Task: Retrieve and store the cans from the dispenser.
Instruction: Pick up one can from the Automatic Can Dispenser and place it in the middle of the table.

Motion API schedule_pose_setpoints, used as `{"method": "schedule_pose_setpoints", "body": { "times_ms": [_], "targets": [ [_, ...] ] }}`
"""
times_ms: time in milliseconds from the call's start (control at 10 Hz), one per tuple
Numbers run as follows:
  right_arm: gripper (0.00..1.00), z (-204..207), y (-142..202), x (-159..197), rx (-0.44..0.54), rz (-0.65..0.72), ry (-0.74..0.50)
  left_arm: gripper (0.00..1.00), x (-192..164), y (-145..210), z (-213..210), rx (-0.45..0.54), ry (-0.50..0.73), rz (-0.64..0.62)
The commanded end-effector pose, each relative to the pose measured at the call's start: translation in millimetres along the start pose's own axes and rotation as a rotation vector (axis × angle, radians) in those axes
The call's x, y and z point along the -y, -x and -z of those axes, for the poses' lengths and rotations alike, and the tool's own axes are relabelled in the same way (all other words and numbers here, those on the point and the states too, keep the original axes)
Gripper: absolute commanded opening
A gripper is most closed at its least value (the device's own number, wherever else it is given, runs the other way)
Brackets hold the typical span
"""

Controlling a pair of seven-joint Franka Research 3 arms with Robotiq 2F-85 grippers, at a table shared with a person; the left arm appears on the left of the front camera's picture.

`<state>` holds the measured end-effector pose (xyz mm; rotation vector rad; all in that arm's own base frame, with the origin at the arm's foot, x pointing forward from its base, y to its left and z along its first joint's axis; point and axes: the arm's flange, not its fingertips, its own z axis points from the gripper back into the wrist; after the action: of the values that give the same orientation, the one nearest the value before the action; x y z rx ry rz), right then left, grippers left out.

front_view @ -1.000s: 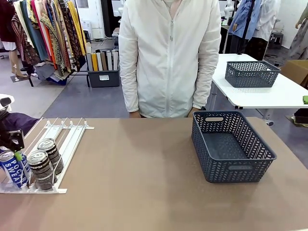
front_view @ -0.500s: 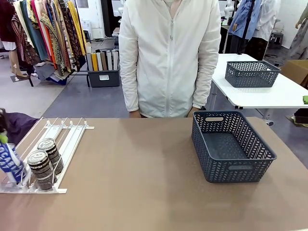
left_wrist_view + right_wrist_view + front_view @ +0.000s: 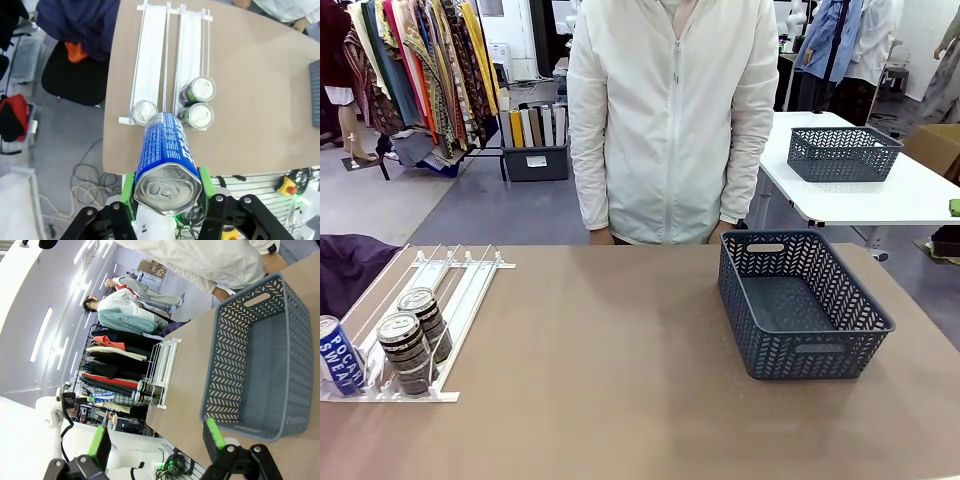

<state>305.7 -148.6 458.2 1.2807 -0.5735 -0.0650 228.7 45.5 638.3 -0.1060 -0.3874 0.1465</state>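
Pocari Sweat can (image 3: 165, 145), blue, silver top: clamped between the green pads (image 3: 128, 192) of my left hand (image 3: 167, 191), gripped across the body near the top end, base pointing down and away. Location: in the air over the near end of the dispenser (image 3: 152, 50) and the edge of the worktop (image 3: 240, 75), clear of the rails. Held this high, I judge, so that it can travel without knocking the stock below.

Dispenser: white wire-rail rack at the left end of the worktop. Its slope feeds the cans to the stopper end nearest me, which is why the stock sits bunched there.

Stock in rack: second Pocari Sweat can (image 3: 338, 352), upright in the outer lane at the stopper; two dark banded cans (image 3: 405, 345), upright, one right behind the other in a lane beside it.

Basket (image 3: 820, 350): dark grey lattice, at the right of the worktop, well apart from the rack, no can in it. I take the rack as the store, so the held can need not cross the worktop.

Right hand (image 3: 156, 434): jaws wide apart, gripping nothing, poised near the basket's wall.

Person (image 3: 670, 120): white jacket, standing at the far edge, touching nothing
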Motion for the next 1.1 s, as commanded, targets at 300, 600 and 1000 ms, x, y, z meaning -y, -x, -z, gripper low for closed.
{"method": "schedule_pose_setpoints", "body": {
  "times_ms": [300,600,1000],
  "targets": [
    [1.00,2,-4,-5,0.018,-0.005,-0.021,0.00,10,1,-2,0.002,-0.015,0.021],
    [1.00,2,-4,-5,0.018,-0.005,-0.021,0.00,16,-29,18,0.008,0.171,0.057],
    [1.00,2,-4,-5,0.018,-0.005,-0.021,0.00,204,-98,127,-0.213,0.201,0.413]
  ]
}}
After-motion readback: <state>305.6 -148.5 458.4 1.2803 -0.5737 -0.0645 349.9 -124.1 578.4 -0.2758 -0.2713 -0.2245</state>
